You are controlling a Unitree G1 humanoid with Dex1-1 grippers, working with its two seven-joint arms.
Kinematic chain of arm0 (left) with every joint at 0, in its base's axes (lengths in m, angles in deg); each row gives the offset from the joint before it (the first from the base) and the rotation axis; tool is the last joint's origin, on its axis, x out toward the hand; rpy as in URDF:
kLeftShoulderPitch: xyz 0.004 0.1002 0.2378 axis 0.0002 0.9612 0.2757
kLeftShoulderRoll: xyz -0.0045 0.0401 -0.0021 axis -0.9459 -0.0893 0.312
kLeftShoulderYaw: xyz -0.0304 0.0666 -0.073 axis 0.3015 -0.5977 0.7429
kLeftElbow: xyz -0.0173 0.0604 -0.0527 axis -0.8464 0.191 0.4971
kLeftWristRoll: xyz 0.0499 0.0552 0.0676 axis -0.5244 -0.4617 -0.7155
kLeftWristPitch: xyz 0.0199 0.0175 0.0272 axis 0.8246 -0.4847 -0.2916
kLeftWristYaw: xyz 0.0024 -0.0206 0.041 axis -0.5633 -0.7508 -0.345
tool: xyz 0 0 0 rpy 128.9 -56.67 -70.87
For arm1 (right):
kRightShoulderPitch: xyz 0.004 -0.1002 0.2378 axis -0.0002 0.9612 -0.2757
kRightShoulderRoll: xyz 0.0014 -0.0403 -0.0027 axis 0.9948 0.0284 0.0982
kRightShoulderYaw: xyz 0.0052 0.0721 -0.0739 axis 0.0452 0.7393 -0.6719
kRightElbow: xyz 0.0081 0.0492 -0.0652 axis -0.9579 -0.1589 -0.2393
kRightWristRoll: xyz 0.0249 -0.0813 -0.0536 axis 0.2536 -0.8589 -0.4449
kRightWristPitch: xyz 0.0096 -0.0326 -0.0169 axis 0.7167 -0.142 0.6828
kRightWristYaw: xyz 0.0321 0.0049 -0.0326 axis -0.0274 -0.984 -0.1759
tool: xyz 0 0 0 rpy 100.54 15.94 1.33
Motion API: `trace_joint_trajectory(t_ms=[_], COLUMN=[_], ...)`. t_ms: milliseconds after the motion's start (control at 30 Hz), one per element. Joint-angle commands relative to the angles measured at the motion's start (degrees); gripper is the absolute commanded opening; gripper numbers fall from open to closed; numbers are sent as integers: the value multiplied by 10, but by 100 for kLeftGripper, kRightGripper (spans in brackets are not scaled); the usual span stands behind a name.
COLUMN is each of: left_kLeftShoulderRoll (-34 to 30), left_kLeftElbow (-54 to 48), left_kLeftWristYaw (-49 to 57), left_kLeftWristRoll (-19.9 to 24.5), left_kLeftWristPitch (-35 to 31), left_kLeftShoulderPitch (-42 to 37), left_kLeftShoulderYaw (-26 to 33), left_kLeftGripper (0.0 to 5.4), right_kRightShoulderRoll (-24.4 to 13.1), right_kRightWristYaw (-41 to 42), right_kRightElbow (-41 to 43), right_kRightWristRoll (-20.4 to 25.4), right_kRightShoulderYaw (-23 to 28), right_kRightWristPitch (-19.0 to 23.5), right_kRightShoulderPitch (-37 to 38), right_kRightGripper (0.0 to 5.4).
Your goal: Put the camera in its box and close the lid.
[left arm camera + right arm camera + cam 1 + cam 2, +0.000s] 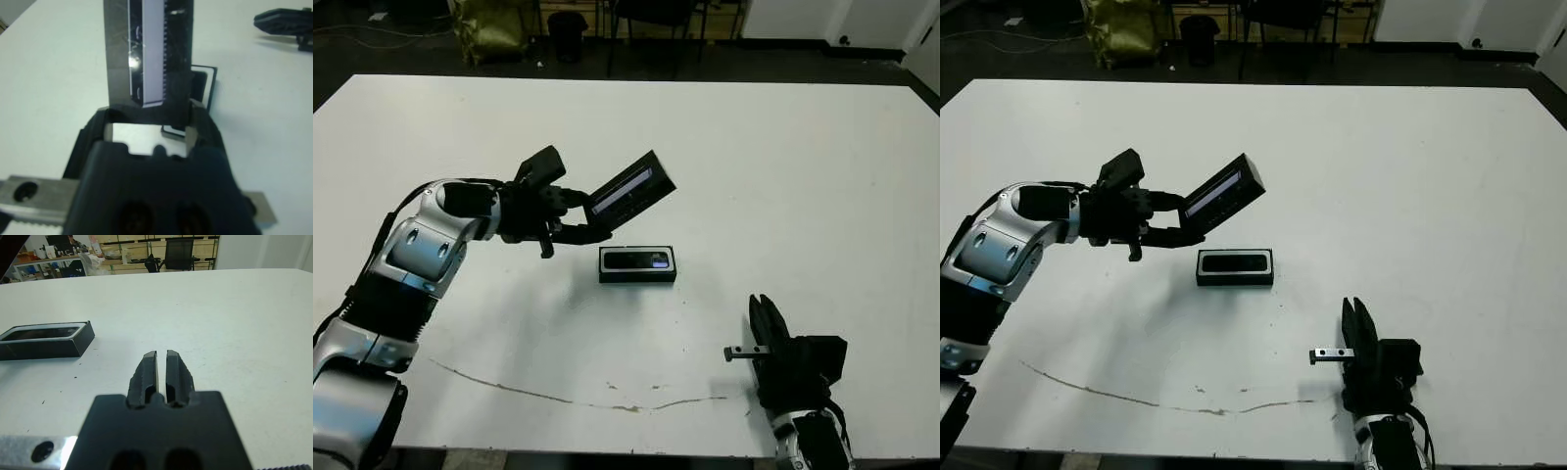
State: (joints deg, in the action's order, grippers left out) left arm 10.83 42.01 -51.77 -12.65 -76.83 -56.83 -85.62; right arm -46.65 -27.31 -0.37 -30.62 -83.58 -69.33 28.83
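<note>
The lid (630,188) is held clamped in the left gripper (578,217), long axis tilted toward two o'clock, above the box (637,264) containing the camera (637,260). The right gripper (764,318) rests at five o'clock, jaws together.

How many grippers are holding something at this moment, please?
1. The left gripper holds the lid tilted in the air above the box. The right gripper, near the table's front edge, is shut and holds nothing.
</note>
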Motion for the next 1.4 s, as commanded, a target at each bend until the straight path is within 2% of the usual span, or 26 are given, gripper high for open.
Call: trace_joint_trajectory(t_ms=[33, 367, 500, 667, 767, 900, 1000, 1300, 1400], left_kLeftShoulderRoll=[-6, -11, -18, -21, -23, -19, -16, -3, 5], left_kLeftElbow=[33, 88, 97, 115, 118, 130, 140, 149, 153], left_kLeftWristYaw=[-13, -54, -84, -127, -146, -163, -167, -163, -155], left_kLeftWristRoll=[-16, -40, -49, -46, -47, -47, -50, -57, -58], left_kLeftWristPitch=[37, 93, 84, 77, 79, 77, 80, 90, 96], left_kLeftShoulderPitch=[9, 4, -4, -12, -14, -13, -13, -9, -7], left_kLeftShoulderYaw=[-3, -12, -19, -19, -21, -22, -23, -27, -25], left_kLeftGripper=[193, 193, 193, 193, 193, 193, 193, 193, 193], right_kRightShoulderRoll=[-5, -6, -5, -3, -3, -2, -2, -4, -1], right_kRightWristYaw=[-3, -5, -3, -2, -1, -4, -7, 7, 6], right_kRightElbow=[-2, 9, -6, -1, -14, -11, -10, -31, -32], right_kRightWristRoll=[-5, -11, -9, -5, -4, -4, -10, 3, 8], right_kRightShoulderYaw=[2, 1, 3, 3, 5, 4, 3, 7, 8], right_kRightWristPitch=[17, 29, 14, 23, 7, 13, 14, -22, -17], right_kRightShoulderPitch=[7, 7, 4, 5, 2, 3, 3, 1, 1], right_kRightGripper=[0, 0, 0, 0, 0, 0, 0, 0, 0])
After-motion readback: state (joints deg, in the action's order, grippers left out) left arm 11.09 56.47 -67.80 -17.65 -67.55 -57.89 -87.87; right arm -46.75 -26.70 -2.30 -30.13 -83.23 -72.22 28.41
